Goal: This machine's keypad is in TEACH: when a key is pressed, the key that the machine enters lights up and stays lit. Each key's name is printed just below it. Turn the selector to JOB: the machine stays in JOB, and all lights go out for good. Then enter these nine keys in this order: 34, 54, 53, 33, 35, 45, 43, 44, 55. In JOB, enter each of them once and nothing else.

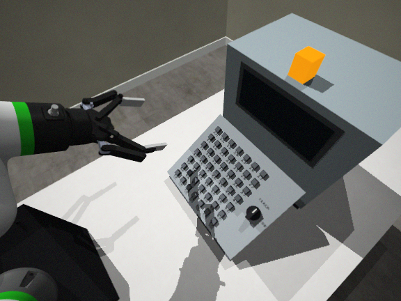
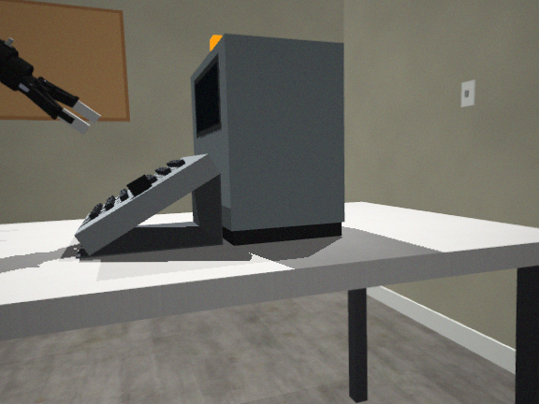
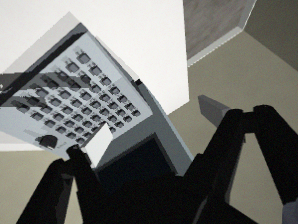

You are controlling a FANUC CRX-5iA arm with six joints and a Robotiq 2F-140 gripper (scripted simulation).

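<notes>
The gripper [image 1: 147, 123] hangs in the air to the left of the machine [image 1: 348, 101], well apart from it and above the white surface [image 1: 115, 209]. Its fingers [image 1: 134, 101] are spread to their full width and hold nothing.

Step in hand: approach the selector [image 1: 253, 212], judged from the arm being away from the panel and no key appearing lit. The selector is a small black knob with a pale pointer line, set at the lower right corner of the sloped keypad panel [image 1: 278, 189], beside the printed word TEACH; a second label lies just below the knob but is too small to read.

Procedure, as advised:
- Bring the fingers down square to the sloped panel face, not to the surface, since the panel is tilted up toward the machine body.
- Narrow the fingers before arrival; at full spread they would overlap the nearest keys [image 1: 230, 207].
- Straddle the knob only, close on it, and rotate toward the lower label.
- Avoid touching any key during approach or retreat.

The keys are small dark squares in a dense grid covering most of the grey panel. The printed names below them cannot be read in these views.
</notes>
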